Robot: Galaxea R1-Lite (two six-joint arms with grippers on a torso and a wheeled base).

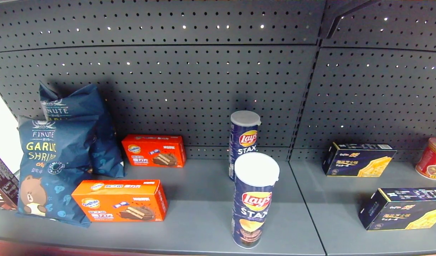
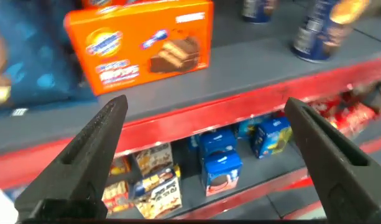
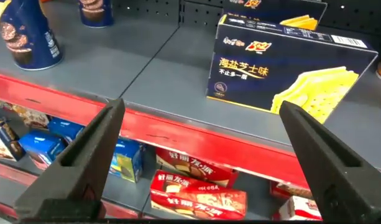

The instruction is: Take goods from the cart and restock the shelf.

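Observation:
The grey shelf [image 1: 203,213] holds two orange wafer boxes [image 1: 121,201] [image 1: 154,150], two dark blue chip cans [image 1: 254,199] [image 1: 243,140], two blue snack bags [image 1: 49,170] and two dark cracker boxes [image 1: 404,208] [image 1: 358,159]. My left gripper [image 2: 206,118] hangs open and empty in front of the shelf's red edge [image 2: 196,115], just below the front orange wafer box [image 2: 143,46]. My right gripper [image 3: 202,124] is open and empty too, before the red edge [image 3: 196,140] below the front dark cracker box [image 3: 289,65].
A perforated back panel [image 1: 168,89] rises behind the goods. A red cup [image 1: 432,158] stands at the far right, a dark brown box [image 1: 1,185] at the far left. A lower shelf carries blue boxes [image 2: 218,162] and red packs [image 3: 196,186]. Bare shelf lies between the cans and the orange boxes.

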